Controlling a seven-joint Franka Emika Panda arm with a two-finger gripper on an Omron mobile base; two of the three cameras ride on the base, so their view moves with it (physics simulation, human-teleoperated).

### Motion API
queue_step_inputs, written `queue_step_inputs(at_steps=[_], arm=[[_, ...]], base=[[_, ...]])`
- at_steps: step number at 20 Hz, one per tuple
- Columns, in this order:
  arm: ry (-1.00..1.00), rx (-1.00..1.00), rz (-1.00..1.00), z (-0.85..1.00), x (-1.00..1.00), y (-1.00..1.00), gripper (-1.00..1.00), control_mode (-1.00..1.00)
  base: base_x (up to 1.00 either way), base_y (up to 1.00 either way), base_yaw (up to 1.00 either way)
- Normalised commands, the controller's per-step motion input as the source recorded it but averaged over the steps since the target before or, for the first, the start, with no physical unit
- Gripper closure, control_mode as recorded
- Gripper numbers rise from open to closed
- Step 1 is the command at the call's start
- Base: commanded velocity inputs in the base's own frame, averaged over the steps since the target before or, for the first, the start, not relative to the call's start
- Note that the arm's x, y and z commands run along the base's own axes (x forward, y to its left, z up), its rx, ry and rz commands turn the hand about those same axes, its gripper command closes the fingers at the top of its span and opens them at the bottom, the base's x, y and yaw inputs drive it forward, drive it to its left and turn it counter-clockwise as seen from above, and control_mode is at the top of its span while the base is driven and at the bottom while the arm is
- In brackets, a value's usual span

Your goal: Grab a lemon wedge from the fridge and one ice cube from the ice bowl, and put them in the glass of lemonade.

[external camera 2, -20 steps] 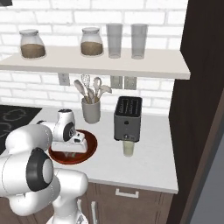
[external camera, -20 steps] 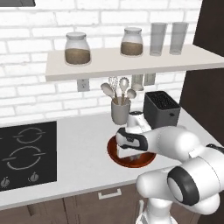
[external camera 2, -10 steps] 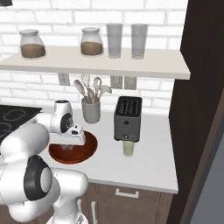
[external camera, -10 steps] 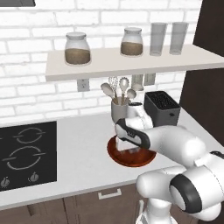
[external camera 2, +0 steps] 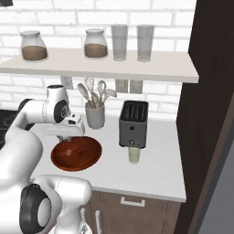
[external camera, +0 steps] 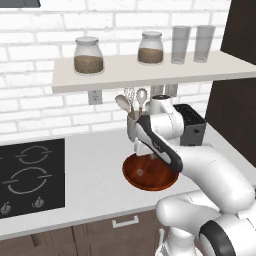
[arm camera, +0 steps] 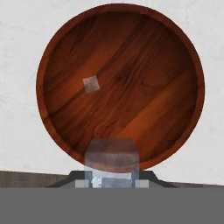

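Observation:
The ice bowl [arm camera: 52, 52], a wide reddish-brown wooden dish, lies on the white counter [external camera: 90, 170] below my hand. One small pale ice cube [arm camera: 91, 84] rests in its left half; it also shows as a speck, the ice cube [external camera: 140, 171], [external camera 2: 68, 152]. My gripper [arm camera: 112, 174] hangs above the bowl's near rim, shut on a second translucent ice cube [arm camera: 112, 153]. From the base views the gripper [external camera: 139, 148], [external camera 2: 65, 136] points down over the ice bowl [external camera: 160, 182], [external camera 2: 89, 157]. The glass of lemonade [external camera 2: 133, 154] stands in front of the toaster. The lemon wedge is out of view.
A black toaster [external camera 2: 133, 123] and a grey utensil cup [external camera 2: 95, 115] stand behind the bowl. A cooktop [external camera: 30, 172] lies to the left. The shelf [external camera 2: 137, 68] above carries jars and two tall glasses. A dark tall panel [external camera 2: 205, 114] bounds the counter on the right.
My hand has risen from the bowl's floor to well above it, carrying one ice cube up; the other cube stays in the bowl.

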Motion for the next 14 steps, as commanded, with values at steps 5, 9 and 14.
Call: queue_step_inputs(at_steps=[5,9,14], arm=[[-0.13,0.08,0.0,0.3,-0.4,0.0,1.0,-1.0],[-0.13,0.06,0.0,0.13,-0.58,0.0,1.0,-1.0],[-0.12,0.04,0.0,0.09,-0.46,0.0,1.0,-1.0]], base=[[0.0,0.0,0.0],[0.0,0.0,0.0],[0.0,0.0,0.0]])
